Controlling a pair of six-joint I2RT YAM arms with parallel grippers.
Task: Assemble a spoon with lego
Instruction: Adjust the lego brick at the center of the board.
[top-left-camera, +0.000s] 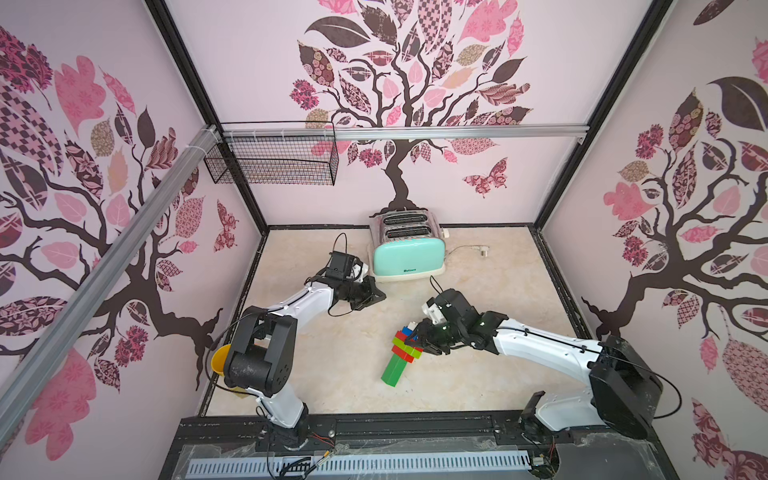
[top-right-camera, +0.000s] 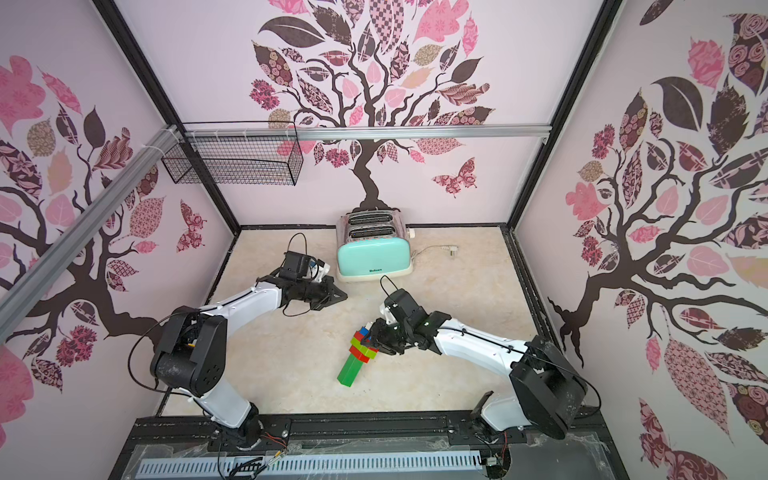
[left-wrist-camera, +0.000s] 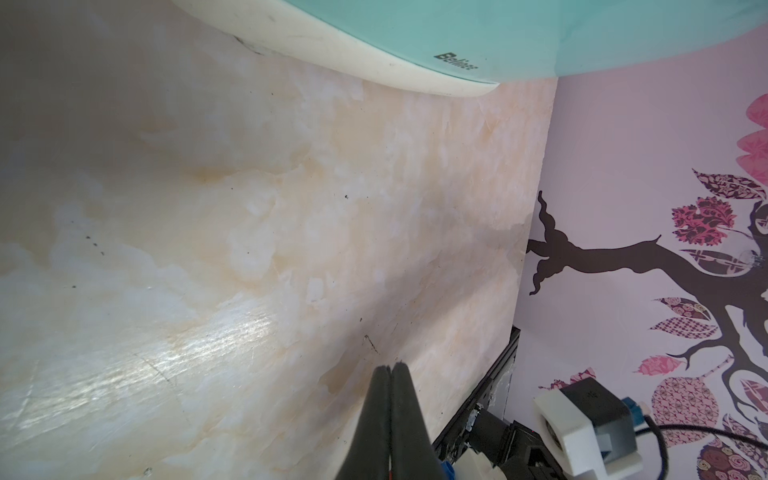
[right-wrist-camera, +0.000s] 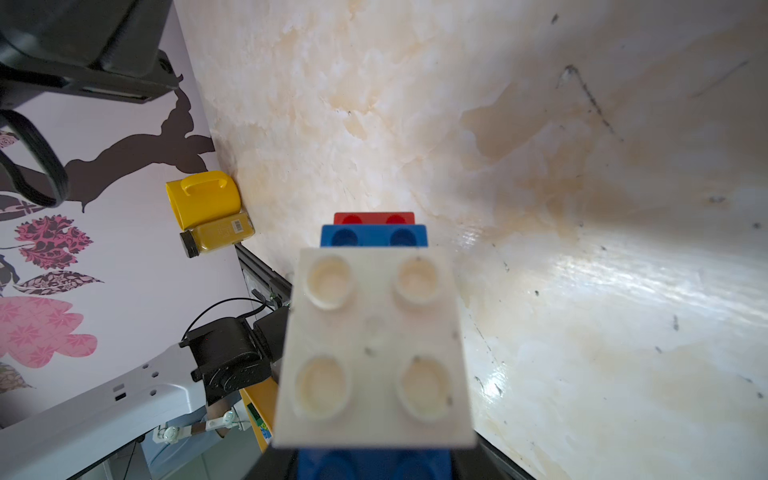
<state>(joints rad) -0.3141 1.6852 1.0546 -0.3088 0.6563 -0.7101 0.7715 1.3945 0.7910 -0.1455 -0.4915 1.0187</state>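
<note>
The cream marbled desk (top-left-camera: 332, 374) carries a mint-green toaster (top-left-camera: 409, 255) at the back; mid-desk, the multicoloured brick spoon (top-left-camera: 401, 357) is held up on end. The right tool (top-left-camera: 415, 334) is clamped on its head near the white square tip brick (right-wrist-camera: 374, 345); press squarely to seat it. The left tool (top-left-camera: 376, 296) hovers closed, empty.

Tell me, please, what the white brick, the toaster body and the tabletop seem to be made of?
White brick: moulded plastic, matt and slightly grubby, with round studs.
Toaster: glossy mint shell, painted metal or plastic, on a cream base that is probably plastic.
Tabletop: marble-look surface with a sheen and scratches; probably laminate or film.
</note>
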